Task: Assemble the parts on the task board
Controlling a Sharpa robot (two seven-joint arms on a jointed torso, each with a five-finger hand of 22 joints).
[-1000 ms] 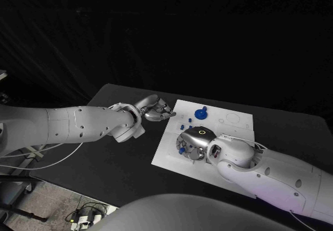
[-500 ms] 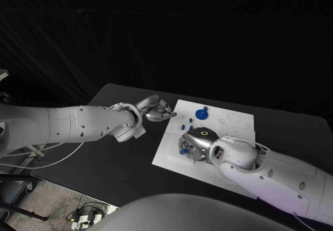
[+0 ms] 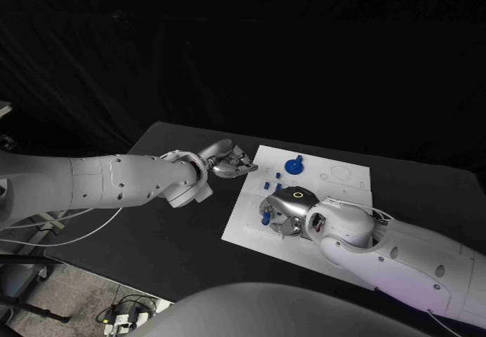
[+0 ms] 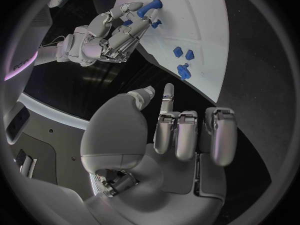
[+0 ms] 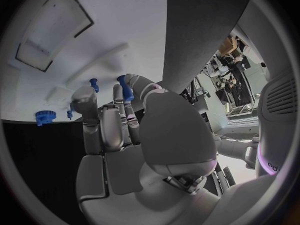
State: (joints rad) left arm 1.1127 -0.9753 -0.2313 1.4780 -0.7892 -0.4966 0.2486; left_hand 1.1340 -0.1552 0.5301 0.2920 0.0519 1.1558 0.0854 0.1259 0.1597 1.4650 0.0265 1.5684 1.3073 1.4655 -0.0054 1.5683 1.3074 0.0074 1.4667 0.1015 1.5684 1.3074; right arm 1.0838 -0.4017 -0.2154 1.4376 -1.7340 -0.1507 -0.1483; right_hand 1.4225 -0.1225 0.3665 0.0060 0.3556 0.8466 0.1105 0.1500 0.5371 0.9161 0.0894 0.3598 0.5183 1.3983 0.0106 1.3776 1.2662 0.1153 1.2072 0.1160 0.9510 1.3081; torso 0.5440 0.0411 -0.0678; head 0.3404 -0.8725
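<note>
The white task board (image 3: 343, 177) lies in the middle of the black table. My right hand (image 3: 284, 209) hovers over its near left part and pinches a small blue peg (image 3: 266, 218) between thumb and finger; the peg (image 5: 124, 90) shows at the fingertips in the right wrist view, and the left wrist view has it too (image 4: 147, 7). A blue round knob (image 3: 293, 166) stands near the board's far edge, and small blue pieces (image 3: 272, 185) sit between it and my right hand. My left hand (image 3: 231, 161) hangs just off the board's left edge, fingers curled in, holding nothing.
Black table surface (image 3: 172, 232) surrounds the board on the left and near sides. Outlined recesses (image 3: 341, 170) mark the board's far right part. Cables lie on the floor (image 3: 126, 309) below the table's near left corner.
My right hand has shifted slightly over the board's near left part with the blue peg in its grip. The left hand has stayed where it was.
</note>
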